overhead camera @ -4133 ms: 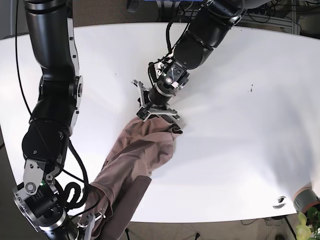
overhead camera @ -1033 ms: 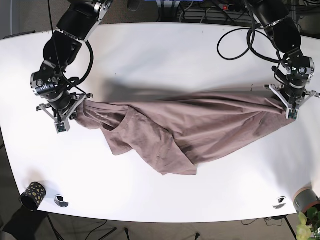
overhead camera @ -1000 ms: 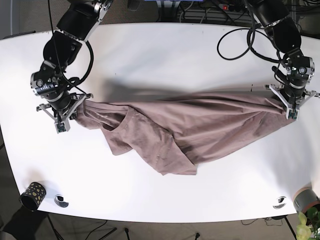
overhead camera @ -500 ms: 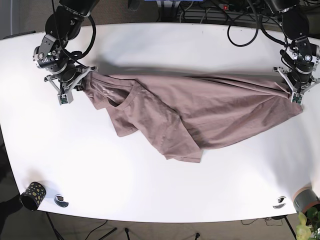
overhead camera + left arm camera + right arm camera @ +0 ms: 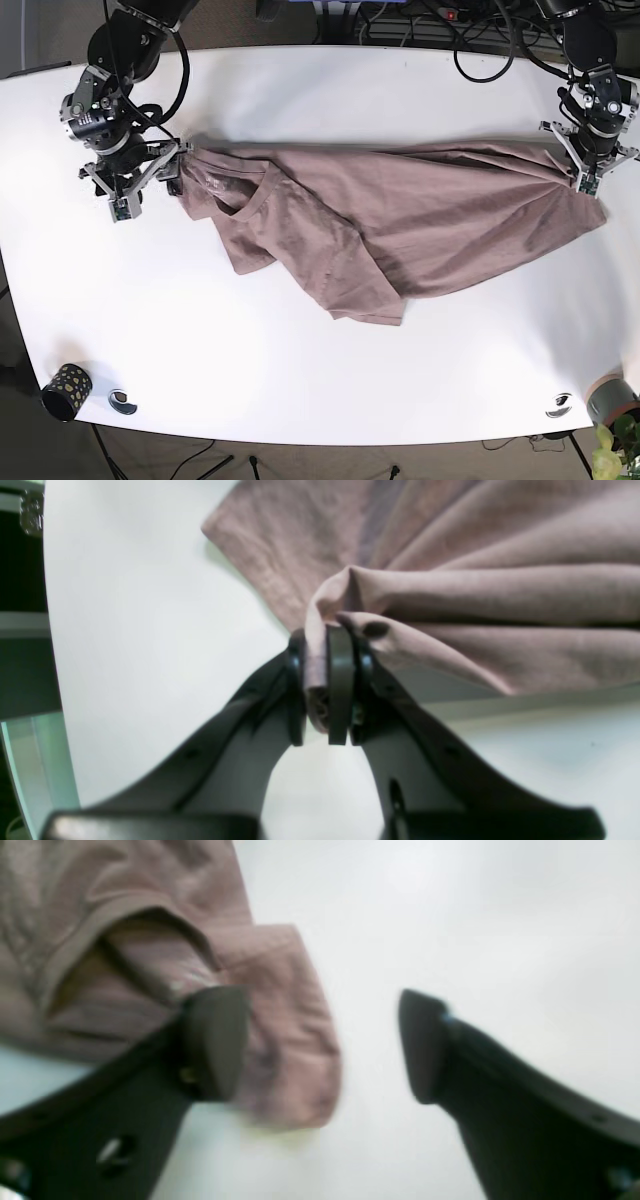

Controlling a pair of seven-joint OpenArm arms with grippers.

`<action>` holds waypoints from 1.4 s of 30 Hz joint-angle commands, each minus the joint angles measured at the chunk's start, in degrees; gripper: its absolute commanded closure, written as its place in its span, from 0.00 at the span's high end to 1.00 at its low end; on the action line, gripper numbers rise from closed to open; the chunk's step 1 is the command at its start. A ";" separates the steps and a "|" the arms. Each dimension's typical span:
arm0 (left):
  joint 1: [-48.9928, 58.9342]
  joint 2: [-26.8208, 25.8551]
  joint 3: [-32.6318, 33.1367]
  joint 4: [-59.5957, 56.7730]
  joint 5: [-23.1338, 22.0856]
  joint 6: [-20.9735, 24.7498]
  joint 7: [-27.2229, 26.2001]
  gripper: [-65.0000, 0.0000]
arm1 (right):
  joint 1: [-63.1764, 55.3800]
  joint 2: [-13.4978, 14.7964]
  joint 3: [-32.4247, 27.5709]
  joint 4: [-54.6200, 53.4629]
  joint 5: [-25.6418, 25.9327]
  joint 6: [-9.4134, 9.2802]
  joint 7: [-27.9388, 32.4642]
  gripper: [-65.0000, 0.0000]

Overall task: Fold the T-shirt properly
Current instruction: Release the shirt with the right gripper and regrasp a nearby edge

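Note:
The mauve T-shirt (image 5: 420,215) lies stretched and rumpled across the white table (image 5: 320,95), with one folded flap at its lower middle. My left gripper (image 5: 588,172), on the right of the base view, is shut on a bunched fold of the shirt's edge (image 5: 320,645); the left wrist view shows its jaws (image 5: 327,690) pinching the cloth. My right gripper (image 5: 150,183), on the left of the base view, is open. In the right wrist view the gripper (image 5: 320,1045) is open, and the shirt's sleeve end (image 5: 280,1040) lies beside one finger (image 5: 215,1040), not held.
A dotted dark cup (image 5: 62,392) and a small round object (image 5: 122,402) sit at the front left corner. Another small round object (image 5: 560,405) and a grey pot with a plant (image 5: 612,405) are at the front right. Cables hang behind the table's far edge.
My right gripper has let go of the shirt's end and now stands open beside it. The shirt has settled onto the table. My left gripper still holds its end.

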 commanded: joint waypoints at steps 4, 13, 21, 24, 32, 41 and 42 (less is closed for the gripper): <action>-0.33 0.12 0.01 0.79 -0.17 0.13 -0.93 0.03 | -2.63 0.64 -10.52 6.08 0.99 0.86 0.85 0.77; -0.60 1.79 0.01 0.79 0.00 0.13 -0.93 0.03 | -3.33 5.47 -28.02 5.82 -1.29 0.25 3.14 0.59; -0.51 1.79 0.01 0.70 0.00 0.13 -0.93 0.03 | 1.33 5.12 -35.49 -0.86 -13.43 0.69 4.10 0.58; -0.51 1.79 0.01 0.70 0.00 0.13 -0.93 0.03 | 2.47 5.12 -36.28 -3.15 -15.18 0.51 7.27 0.58; -0.42 1.79 0.01 0.70 0.00 0.13 -0.93 0.03 | 5.37 5.21 -36.37 -11.15 -16.06 0.43 10.35 0.57; -0.33 1.79 -0.17 0.70 0.00 0.13 -0.93 0.03 | 5.90 5.21 -35.93 -13.87 -16.06 0.34 15.01 0.52; -0.33 1.79 -0.17 0.70 0.00 0.13 -0.93 0.03 | 5.90 5.21 -35.93 -13.87 -16.06 0.34 15.01 0.49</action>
